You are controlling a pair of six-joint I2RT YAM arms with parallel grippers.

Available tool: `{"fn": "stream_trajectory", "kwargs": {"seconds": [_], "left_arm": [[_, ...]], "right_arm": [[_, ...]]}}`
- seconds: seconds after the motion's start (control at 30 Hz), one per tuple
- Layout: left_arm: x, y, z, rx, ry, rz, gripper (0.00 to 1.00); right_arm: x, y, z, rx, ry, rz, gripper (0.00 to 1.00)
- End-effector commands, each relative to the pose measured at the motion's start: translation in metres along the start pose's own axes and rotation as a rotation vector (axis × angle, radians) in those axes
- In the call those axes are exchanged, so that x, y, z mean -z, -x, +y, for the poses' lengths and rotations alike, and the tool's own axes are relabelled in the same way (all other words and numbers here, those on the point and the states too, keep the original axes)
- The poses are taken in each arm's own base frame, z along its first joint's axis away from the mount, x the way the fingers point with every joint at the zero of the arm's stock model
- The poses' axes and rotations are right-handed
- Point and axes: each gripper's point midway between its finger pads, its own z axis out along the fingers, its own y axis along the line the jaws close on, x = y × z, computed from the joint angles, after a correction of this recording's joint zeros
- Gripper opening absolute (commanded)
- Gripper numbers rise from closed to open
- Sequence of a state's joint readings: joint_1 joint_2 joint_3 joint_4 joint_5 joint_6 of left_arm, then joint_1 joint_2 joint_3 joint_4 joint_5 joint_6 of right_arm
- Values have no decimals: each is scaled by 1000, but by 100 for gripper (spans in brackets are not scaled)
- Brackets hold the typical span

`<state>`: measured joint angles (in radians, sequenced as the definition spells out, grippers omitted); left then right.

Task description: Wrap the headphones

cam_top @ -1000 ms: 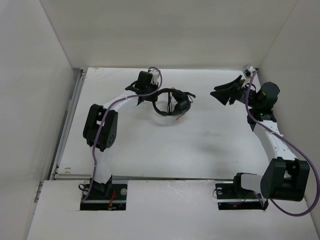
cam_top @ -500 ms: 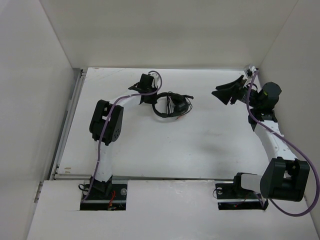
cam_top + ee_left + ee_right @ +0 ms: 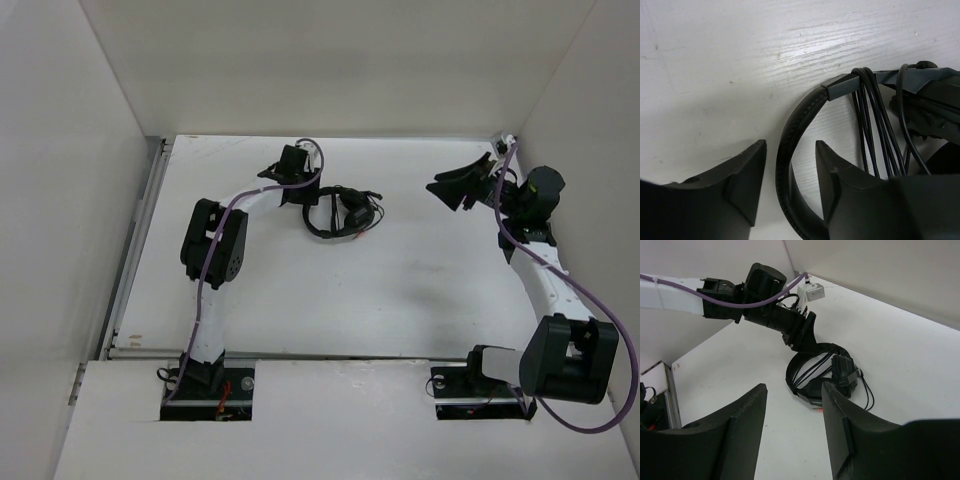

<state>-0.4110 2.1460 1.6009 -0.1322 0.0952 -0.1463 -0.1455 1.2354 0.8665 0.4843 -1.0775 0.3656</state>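
Observation:
The black headphones (image 3: 348,214) lie on the white table at centre back, with the thin cable (image 3: 871,117) wound in several turns across the headband (image 3: 802,112). A reddish plug (image 3: 817,410) shows at the earcups' near side. My left gripper (image 3: 306,193) straddles the headband's left end; in the left wrist view my left gripper (image 3: 790,145) is open, with white table showing on both sides of the band. My right gripper (image 3: 452,186) hovers open and empty well to the right. In its own view my right gripper (image 3: 794,386) faces the headphones (image 3: 822,375) from a distance.
White walls enclose the table on the left, back and right. The left arm (image 3: 760,305) with its purple cable reaches over the headphones from the left. A metal rail (image 3: 140,230) runs along the table's left edge.
The left gripper has opened off the headband, which it held shut a second ago. The headphones have settled on the table in a tighter shape. The right arm has barely moved.

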Motion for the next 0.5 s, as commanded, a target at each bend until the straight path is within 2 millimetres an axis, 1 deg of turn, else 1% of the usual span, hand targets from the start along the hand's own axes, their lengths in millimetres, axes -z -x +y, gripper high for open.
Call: {"fn": "stream_trajectory", "kwargs": {"seconds": [0.0,0.03,0.1,0.13,0.17,0.2,0.27,0.33,0.37,0.4,0.43,0.47], "left_arm": [[30,27,-6,-17,-12,-70,42],[39,28,-6,-29,-9,-75,42],[66,34,-12,-56,-21,-95,43],[81,37,-15,-61,-26,-109,44],[99,42,-20,-66,-34,-131,48],[121,49,-28,-76,-53,-160,51],[177,64,-49,-109,-101,-238,60],[237,76,-67,-155,-162,-323,78],[267,80,-72,-181,-193,-367,91],[293,82,-72,-197,-210,-404,99],[317,85,-64,-199,-204,-446,100],[341,85,-47,-189,-171,-488,100]], "right_arm": [[7,14,9,80,13,-32,54],[8,13,9,80,10,-33,54],[10,13,9,82,4,-34,55],[12,12,9,81,-1,-33,55],[15,12,9,82,-10,-33,55],[17,12,9,85,-18,-33,55],[25,13,7,83,-46,-35,54],[36,17,4,78,-101,-43,52],[43,20,2,71,-135,-48,51],[50,21,-1,68,-174,-52,51],[59,23,-3,65,-218,-56,51],[72,25,-7,63,-282,-59,51]]}}
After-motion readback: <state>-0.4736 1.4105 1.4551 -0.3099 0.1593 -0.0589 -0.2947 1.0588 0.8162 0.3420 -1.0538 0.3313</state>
